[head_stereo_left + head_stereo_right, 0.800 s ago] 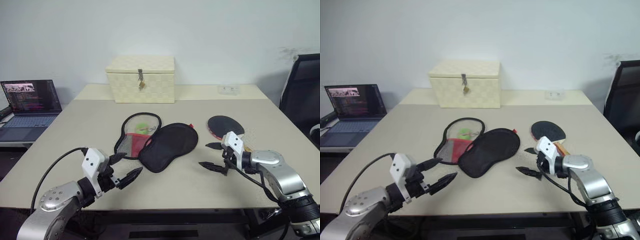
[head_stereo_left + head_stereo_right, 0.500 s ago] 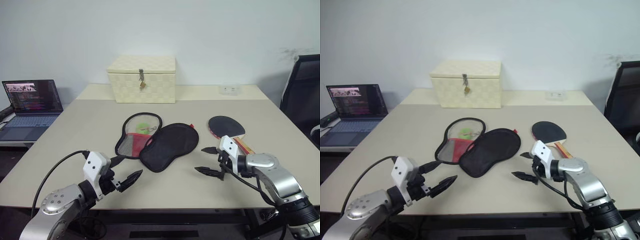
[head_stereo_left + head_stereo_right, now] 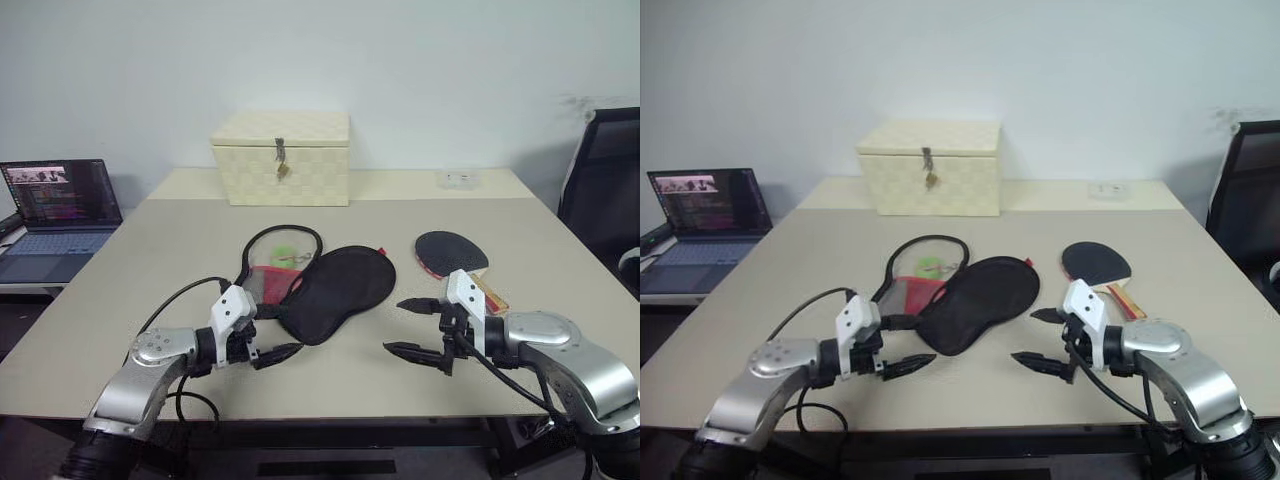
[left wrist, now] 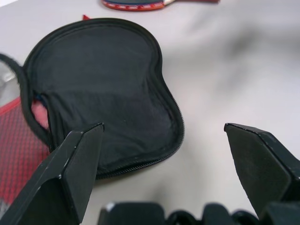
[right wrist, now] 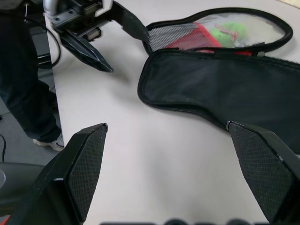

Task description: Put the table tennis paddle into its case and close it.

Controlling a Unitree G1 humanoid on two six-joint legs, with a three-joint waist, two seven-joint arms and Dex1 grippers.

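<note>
Both pairs of black fingers stand wide apart and hold nothing. The left gripper point(image 3: 268, 334) hovers just above the table point(image 3: 180, 250) at the narrow handle end of the case point(image 3: 335, 290), its upper finger beside the case's rim; whether it touches the fabric I cannot tell. The right gripper point(image 3: 414, 327) hangs over bare table between the case and the table tennis paddle point(image 3: 452, 253), near both but touching neither.

The task looks barely begun. The case lies unzipped and spread flat in two halves, so no opening is needed, but the paddle is still outside it, flat on the table to the robot's right of the case, rubber face up and handle pointing toward the robot. Picking up the paddle, sliding it in, folding the halves together and running the zipper all remain.

The near half of the case is soft matte black fabric, paddle-shaped, edged by a fine zipper track. The far half shows translucent mesh over red, with something green inside. The paddle has a round black blade with a red edge. Behind stands a cream woven box point(image 3: 282, 157) with a metal latch.
</note>
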